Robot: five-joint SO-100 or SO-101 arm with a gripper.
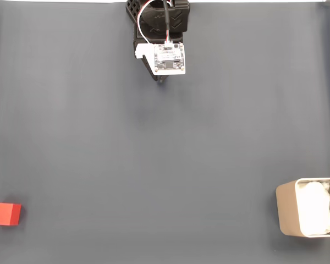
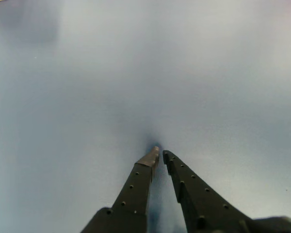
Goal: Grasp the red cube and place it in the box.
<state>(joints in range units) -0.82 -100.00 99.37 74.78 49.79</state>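
Note:
The red cube (image 1: 5, 214) lies on the grey mat at the far lower left of the fixed view. The box (image 1: 286, 212), beige-grey with white padding inside, stands at the lower right, cut by the frame edge. The arm sits folded at the top centre, far from both, its black gripper (image 1: 161, 80) poking out beneath a white circuit board. In the wrist view the gripper (image 2: 160, 154) points down at bare mat with its two black fingers nearly touching at the tips, nothing between them.
A dark grey mat (image 1: 154, 165) covers the whole table. The arm's base and white circuit board (image 1: 169, 58) with wires sit at the top edge.

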